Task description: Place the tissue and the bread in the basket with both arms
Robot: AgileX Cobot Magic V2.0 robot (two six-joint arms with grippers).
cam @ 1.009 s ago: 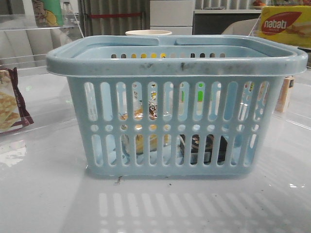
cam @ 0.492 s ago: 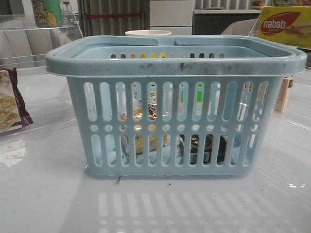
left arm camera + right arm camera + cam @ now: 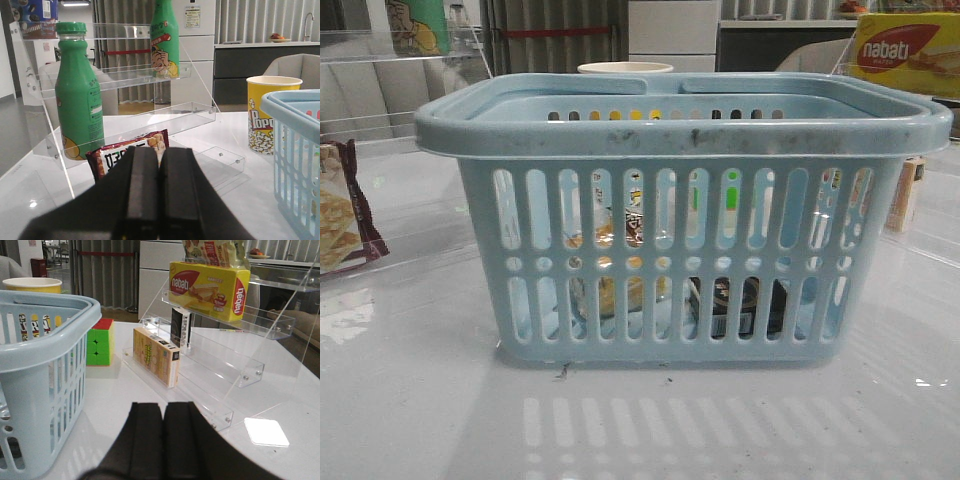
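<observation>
White table (image 3: 410,400): basket (image 3: 680,135), bread (image 3: 610,262), tissue (image 3: 745,305) unmoved since earlier.

1. I'm looking at a mock shop display set up indoors: clear shelf racks (image 3: 220,355) hold a wafer box (image 3: 210,287) and green bottles (image 3: 77,95).
2. A kitchen counter (image 3: 265,47) stands behind.

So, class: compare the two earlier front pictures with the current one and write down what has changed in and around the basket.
Nothing visibly changed. The basket stands in the same place on the table, with the bread and the tissue lying inside it as before, seen through the slots. The cracker packet at the left edge has not moved either.
</observation>
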